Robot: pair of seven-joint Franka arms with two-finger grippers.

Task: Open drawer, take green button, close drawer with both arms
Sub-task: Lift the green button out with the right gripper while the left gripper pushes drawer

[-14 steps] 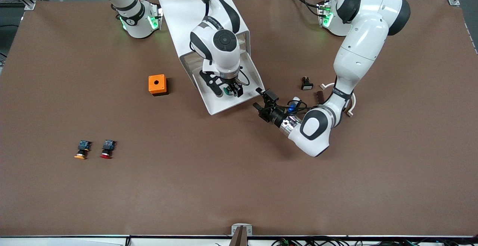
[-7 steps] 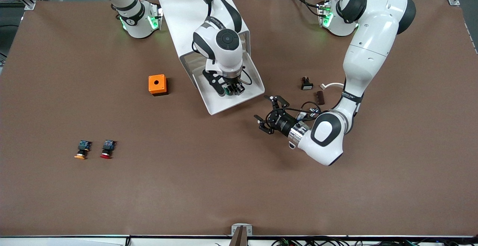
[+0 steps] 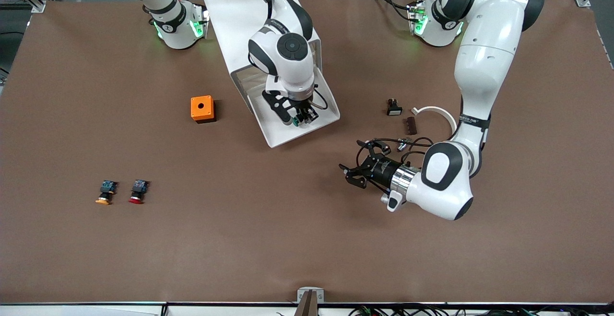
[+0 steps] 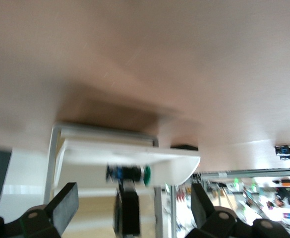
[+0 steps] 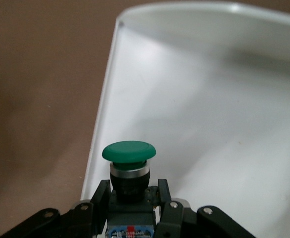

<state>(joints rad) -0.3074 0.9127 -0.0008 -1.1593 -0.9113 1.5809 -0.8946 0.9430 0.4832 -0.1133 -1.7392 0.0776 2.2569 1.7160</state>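
Since a second ago, the left gripper [image 3: 359, 162] has backed away from the drawer [image 3: 288, 136] over bare table, fingers spread. From the front, the right gripper [image 3: 302, 118] is over the pulled-out drawer. Its wrist view shows fingers [image 5: 101, 197] clamped on the green button [image 5: 129, 161].

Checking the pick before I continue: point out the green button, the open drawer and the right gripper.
green button [image 5: 129, 151]: right wrist view, on its round cap.
open drawer [image 3: 280, 136]: front view, on the bare tray floor near its front lip.
right gripper [image 3: 301, 118]: front view, between its fingertips, shut on the button.
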